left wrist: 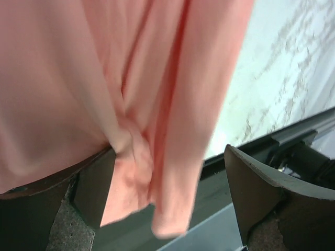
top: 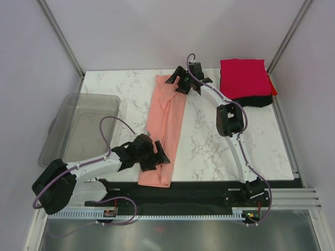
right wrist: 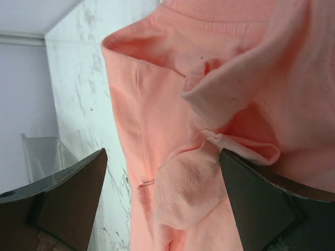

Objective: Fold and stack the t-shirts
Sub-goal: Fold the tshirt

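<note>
The salmon-pink t-shirt (top: 166, 125) lies folded lengthwise as a long strip down the middle of the table. My left gripper (top: 160, 155) is at its near end. In the left wrist view the left gripper (left wrist: 167, 209) is open, with loose pink cloth (left wrist: 157, 104) hanging between the jaws and resting against the left finger (left wrist: 94, 191). My right gripper (top: 176, 81) is at the far end by the sleeve. In the right wrist view the right gripper (right wrist: 162, 204) is open, with a bunched sleeve (right wrist: 193, 183) lying against one finger (right wrist: 256, 204). A folded red t-shirt (top: 243, 77) lies on a black one (top: 256, 100) at the back right.
A grey see-through plastic tub (top: 78, 128) stands at the left edge of the marble table (top: 209, 146). A dark strip and metal rail (top: 183, 201) run along the near edge, by the arm bases. White walls enclose the back and sides.
</note>
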Robot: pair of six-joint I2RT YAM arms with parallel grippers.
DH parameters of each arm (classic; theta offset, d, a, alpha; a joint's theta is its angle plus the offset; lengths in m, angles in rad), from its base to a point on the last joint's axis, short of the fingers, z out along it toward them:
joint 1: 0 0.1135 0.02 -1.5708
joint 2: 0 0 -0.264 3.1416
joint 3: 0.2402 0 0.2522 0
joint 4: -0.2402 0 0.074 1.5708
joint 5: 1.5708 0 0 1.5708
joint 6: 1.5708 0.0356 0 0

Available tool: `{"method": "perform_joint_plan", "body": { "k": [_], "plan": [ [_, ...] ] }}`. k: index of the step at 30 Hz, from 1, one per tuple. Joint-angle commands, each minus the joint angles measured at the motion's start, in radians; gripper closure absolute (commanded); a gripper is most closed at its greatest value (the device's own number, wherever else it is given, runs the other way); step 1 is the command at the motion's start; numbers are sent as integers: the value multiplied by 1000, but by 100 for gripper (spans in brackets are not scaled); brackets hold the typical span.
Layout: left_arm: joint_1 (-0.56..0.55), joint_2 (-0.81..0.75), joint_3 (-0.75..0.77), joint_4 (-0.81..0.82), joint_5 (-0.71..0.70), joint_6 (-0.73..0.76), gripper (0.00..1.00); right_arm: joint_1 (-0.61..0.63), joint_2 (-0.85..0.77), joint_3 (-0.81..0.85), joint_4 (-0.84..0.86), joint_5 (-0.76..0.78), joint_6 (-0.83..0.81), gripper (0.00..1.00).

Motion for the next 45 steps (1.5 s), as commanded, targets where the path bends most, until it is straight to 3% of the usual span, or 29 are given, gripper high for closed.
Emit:
{"method": "perform_joint_plan", "body": {
  "k": [1, 7, 15, 21, 25, 27, 31, 32, 34, 41, 45],
  "plan": [
    [-96, 77, 93, -10, 57, -91, 8, -52, 162, 7, 45, 24, 27, 2],
    [-226, 96, 202, -67, -12, -113, 7, -72, 98, 4, 161, -108, -25, 2],
    [-291, 9, 382, -307, -162, -56, 7, -32, -359, -274, 90, -78, -137, 2],
    [-278, -102, 401, -438, -253, -4, 7, 51, -737, -734, -35, 86, -181, 2],
    [-259, -247, 336, -505, -288, -7, 11, 219, -1028, -1177, -63, 229, -125, 2],
    [-245, -301, 290, -518, -301, -10, 14, 305, -1111, -1308, -36, 294, -48, 2],
    [-219, -386, 252, -587, -342, -14, 17, 481, -1350, -1671, 107, 305, 146, 19],
    [-203, -407, 246, -614, -351, -22, 17, 500, -1393, -1735, 212, 300, 188, 25],
    [-186, -430, 209, -631, -376, -31, 18, 578, -1491, -1882, 309, 326, 311, 28],
    [-32, -441, 69, -593, -270, -34, 23, 779, -1483, -1935, 395, 413, 414, 28],
    [-25, -401, -13, -533, -224, -54, 25, 831, -1428, -1961, 484, 421, 466, 33]
  ]
}}
